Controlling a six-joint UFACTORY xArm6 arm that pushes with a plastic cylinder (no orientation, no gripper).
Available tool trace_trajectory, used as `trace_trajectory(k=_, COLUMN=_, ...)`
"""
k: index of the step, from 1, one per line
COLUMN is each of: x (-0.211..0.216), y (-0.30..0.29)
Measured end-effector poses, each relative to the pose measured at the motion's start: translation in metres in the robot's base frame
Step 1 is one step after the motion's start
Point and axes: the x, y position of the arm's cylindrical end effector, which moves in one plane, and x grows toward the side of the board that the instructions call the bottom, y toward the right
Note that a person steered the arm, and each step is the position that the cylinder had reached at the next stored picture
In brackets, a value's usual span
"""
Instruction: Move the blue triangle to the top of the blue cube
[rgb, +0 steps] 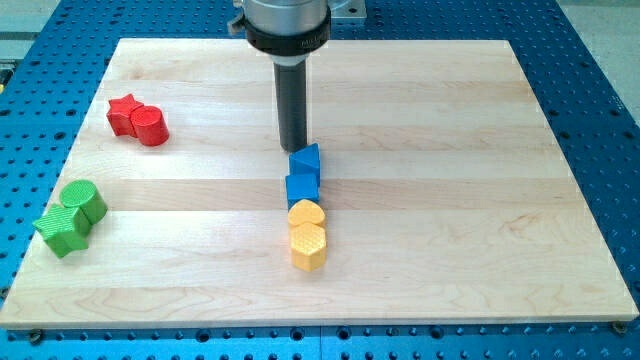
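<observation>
The blue triangle (307, 159) sits near the middle of the wooden board (450, 150), directly above the blue cube (301, 188) and touching it. My tip (293, 149) stands at the triangle's upper left edge, touching or almost touching it. The rod runs straight up from there to the arm's round head at the view's top.
A yellow heart (307, 213) and a yellow hexagon (308, 244) lie in a column right below the blue cube. A red star (123, 112) and red cylinder (150, 125) sit at upper left. A green cylinder (83, 201) and green star (60, 229) sit at the left edge.
</observation>
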Motion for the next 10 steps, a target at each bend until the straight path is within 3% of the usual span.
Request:
trace_trajectory(k=2, x=0.02, y=0.04)
trace_trajectory(k=8, x=0.053, y=0.037)
trace_trajectory(k=10, x=-0.025, y=0.054)
